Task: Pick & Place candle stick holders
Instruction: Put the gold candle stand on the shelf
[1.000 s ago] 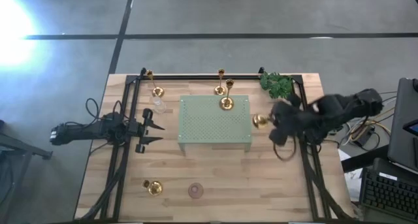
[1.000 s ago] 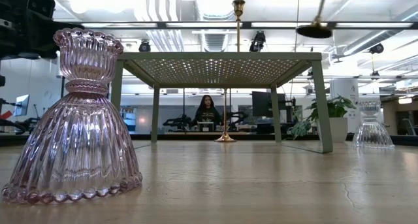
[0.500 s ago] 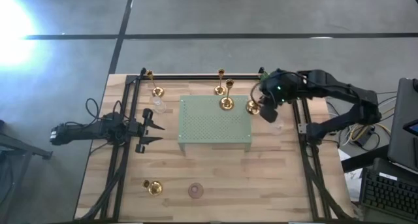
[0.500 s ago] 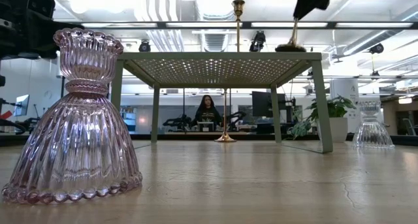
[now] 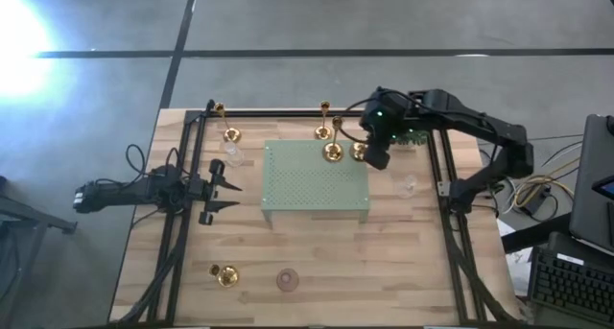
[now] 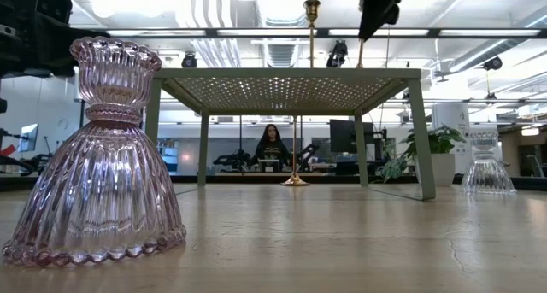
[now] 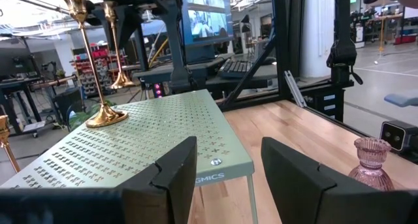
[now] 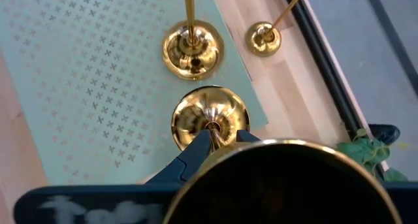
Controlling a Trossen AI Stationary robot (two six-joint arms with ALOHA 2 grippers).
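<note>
My right gripper (image 5: 376, 147) is shut on a gold holder (image 5: 360, 152) over the far right corner of the pale green tray (image 5: 317, 190). A second gold holder (image 5: 333, 152) stands on the tray beside it. Two more gold holders (image 5: 322, 131) (image 5: 230, 135) stand on their bases behind the tray, and one (image 5: 226, 275) is at the near left. Clear glass holders sit left (image 5: 233, 154) and right (image 5: 410, 185) of the tray. The pinkish one (image 5: 287, 280) stands at the near edge. My left gripper (image 5: 233, 187) is open and empty, left of the tray. My right gripper pinches the gold holder's thin stem (image 8: 212, 129) between its two fingers (image 8: 194, 152), below the cup top (image 8: 281, 185). The fingers come from above, slanting down. The holder is upright, with its round base (image 8: 210, 116) over the tray top; I cannot tell whether it touches.
A green leafy sprig (image 5: 414, 129) lies at the far right, partly under my right arm. Black rails (image 5: 451, 223) run along the table's left, right and far sides. Bare wood lies between the tray and the near edge.
My right gripper has carried the gold holder from right of the tray toward the table's left and far edges and down, until the base is over the tray's far right corner. The holder has stayed upright.
</note>
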